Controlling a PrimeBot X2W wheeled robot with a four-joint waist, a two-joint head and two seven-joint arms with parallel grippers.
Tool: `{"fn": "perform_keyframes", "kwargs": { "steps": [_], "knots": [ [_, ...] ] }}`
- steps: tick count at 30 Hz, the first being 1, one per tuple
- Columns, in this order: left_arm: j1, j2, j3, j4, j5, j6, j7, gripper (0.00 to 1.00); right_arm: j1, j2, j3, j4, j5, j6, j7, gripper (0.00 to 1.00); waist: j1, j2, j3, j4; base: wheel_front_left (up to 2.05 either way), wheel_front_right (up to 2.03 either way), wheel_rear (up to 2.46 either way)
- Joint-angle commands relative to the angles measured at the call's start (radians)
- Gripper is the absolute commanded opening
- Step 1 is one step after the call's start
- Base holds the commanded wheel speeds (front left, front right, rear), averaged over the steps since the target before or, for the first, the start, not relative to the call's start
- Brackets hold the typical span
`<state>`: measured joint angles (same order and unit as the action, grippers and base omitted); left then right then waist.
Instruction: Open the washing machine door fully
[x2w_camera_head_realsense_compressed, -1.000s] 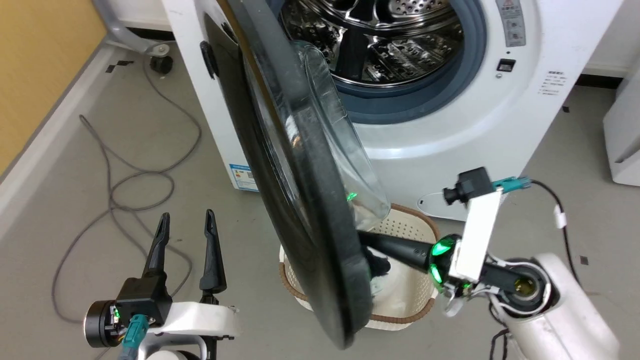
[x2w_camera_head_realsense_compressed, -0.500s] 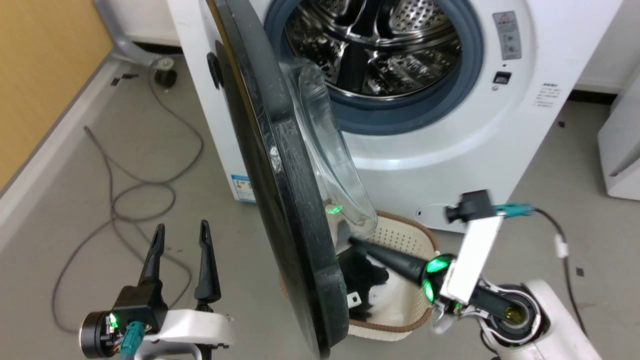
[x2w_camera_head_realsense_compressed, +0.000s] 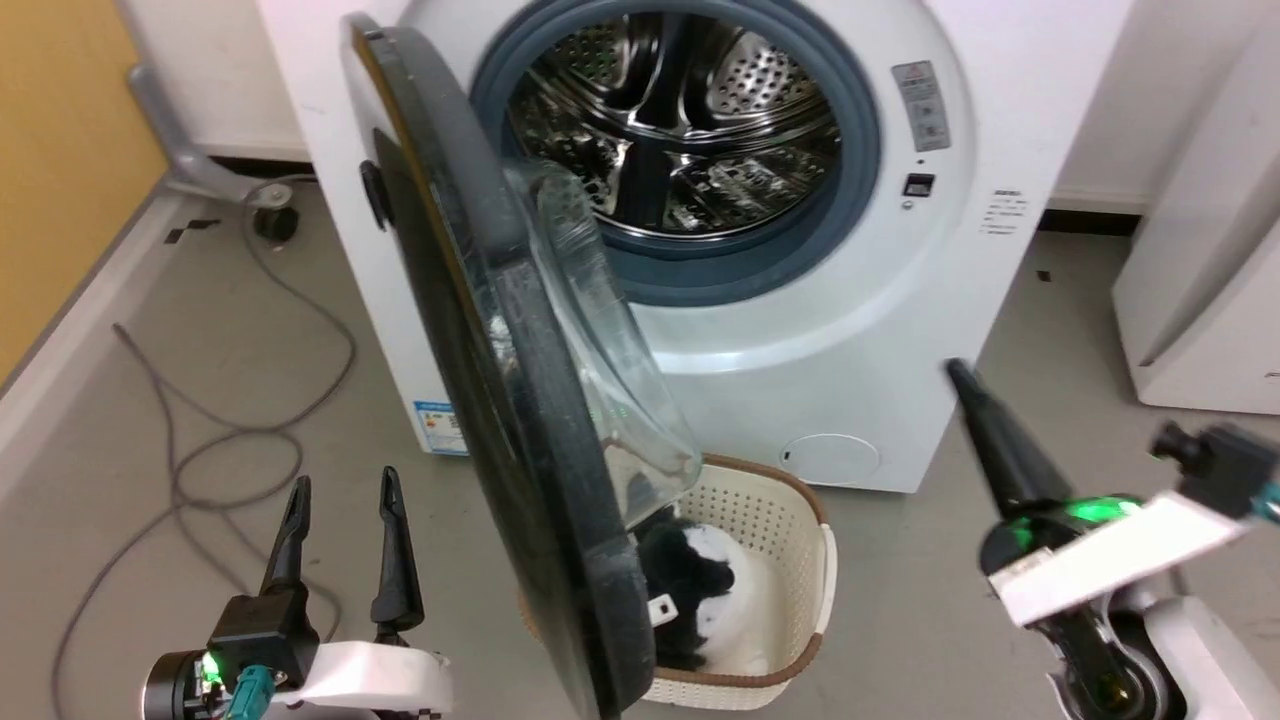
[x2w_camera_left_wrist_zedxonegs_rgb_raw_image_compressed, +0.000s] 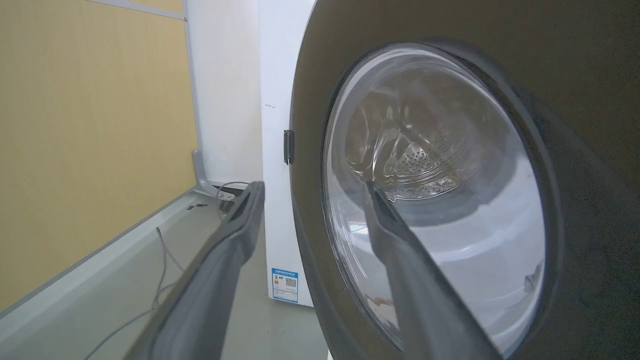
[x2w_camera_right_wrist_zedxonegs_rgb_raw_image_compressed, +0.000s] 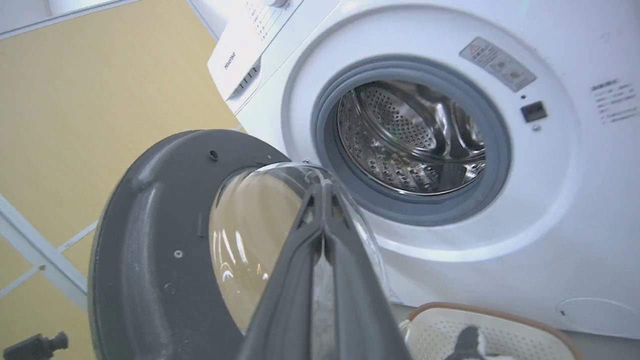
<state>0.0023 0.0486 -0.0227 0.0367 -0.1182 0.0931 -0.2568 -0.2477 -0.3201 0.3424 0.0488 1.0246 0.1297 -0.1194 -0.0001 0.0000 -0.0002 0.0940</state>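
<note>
The white washing machine (x2w_camera_head_realsense_compressed: 900, 300) stands ahead with its steel drum (x2w_camera_head_realsense_compressed: 680, 140) exposed. Its black round door (x2w_camera_head_realsense_compressed: 470, 330) hangs swung out on the left hinge, seen edge-on, the clear glass bowl (x2w_camera_head_realsense_compressed: 610, 370) bulging toward the machine. My right gripper (x2w_camera_head_realsense_compressed: 957, 370) is shut on nothing, off to the right of the door and apart from it. In the right wrist view its shut fingers (x2w_camera_right_wrist_zedxonegs_rgb_raw_image_compressed: 322, 192) point at the door's inner face (x2w_camera_right_wrist_zedxonegs_rgb_raw_image_compressed: 150, 240). My left gripper (x2w_camera_head_realsense_compressed: 344, 485) is open at the lower left, outside the door (x2w_camera_left_wrist_zedxonegs_rgb_raw_image_compressed: 575, 75), not touching it.
A white basket (x2w_camera_head_realsense_compressed: 790, 530) holding a black and white soft item sits on the floor under the door's lower edge. Grey cable (x2w_camera_head_realsense_compressed: 200, 440) loops over the floor at the left. A yellow wall bounds the left; a white appliance (x2w_camera_head_realsense_compressed: 1200, 280) stands at the right.
My right gripper has pulled out from behind the door's lower inner side and moved right and up, clear of it. The head camera has shifted. The left gripper stays open.
</note>
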Motion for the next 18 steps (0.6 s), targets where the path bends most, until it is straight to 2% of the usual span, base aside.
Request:
{"fn": "perform_keyframes", "kwargs": {
  "steps": [1,4,7,11,14,15,16,17,18],
  "knots": [
    [0.018,0.002,0.002,-0.002,0.004,-0.001,-0.005,1.0,0.018,-0.015,0.005,0.014,-0.037,0.001,-0.043,0.0,0.0001,0.0,-0.006,-0.01,0.0,0.0,0.0],
    [0.027,0.002,0.006,-0.004,0.005,-0.001,-0.005,1.0,0.026,-0.037,-0.042,0.093,-0.213,0.001,-0.127,0.0,0.0001,0.0,-0.013,-0.027,0.0,0.0,0.0],
    [0.035,0.002,0.009,-0.005,0.005,0.0,-0.005,1.0,0.039,-0.005,-0.151,0.129,-0.42,0.001,-0.141,0.0,0.0001,0.0,-0.019,-0.04,0.0,0.0,0.0],
    [0.041,0.002,0.008,-0.006,0.005,0.001,-0.005,1.0,0.096,0.072,-0.265,0.09,-0.659,0.001,-0.142,0.0,0.0001,0.0,-0.027,-0.051,0.0,0.0,0.0],
    [0.044,0.002,0.006,-0.006,0.005,0.001,-0.005,1.0,0.151,0.139,-0.317,0.066,-0.735,0.001,-0.142,0.0,0.0001,0.0,-0.033,-0.054,0.0,0.0,0.0],
    [0.045,0.002,0.005,-0.006,0.005,0.002,-0.005,1.0,0.169,0.15,-0.324,0.059,-0.759,0.001,-0.142,0.04,0.0001,0.0,-0.035,-0.054,0.0,0.0,0.0],
    [0.047,0.002,0.004,-0.006,0.004,0.002,-0.005,1.0,0.189,0.16,-0.326,0.056,-0.782,0.001,-0.142,0.46,0.0001,0.0,-0.036,-0.055,0.0,0.0,0.0],
    [0.049,0.002,0.003,-0.006,0.004,0.002,-0.005,1.0,0.208,0.172,-0.326,0.057,-0.795,0.001,-0.142,0.95,0.0001,0.0,-0.038,-0.055,0.0,0.0,0.0],
    [0.05,0.002,0.002,-0.006,0.003,0.002,-0.005,1.0,0.223,0.183,-0.332,0.055,-0.807,0.001,-0.142,1.0,0.0001,0.0,-0.039,-0.055,0.0,0.0,0.0]
  ]
}}
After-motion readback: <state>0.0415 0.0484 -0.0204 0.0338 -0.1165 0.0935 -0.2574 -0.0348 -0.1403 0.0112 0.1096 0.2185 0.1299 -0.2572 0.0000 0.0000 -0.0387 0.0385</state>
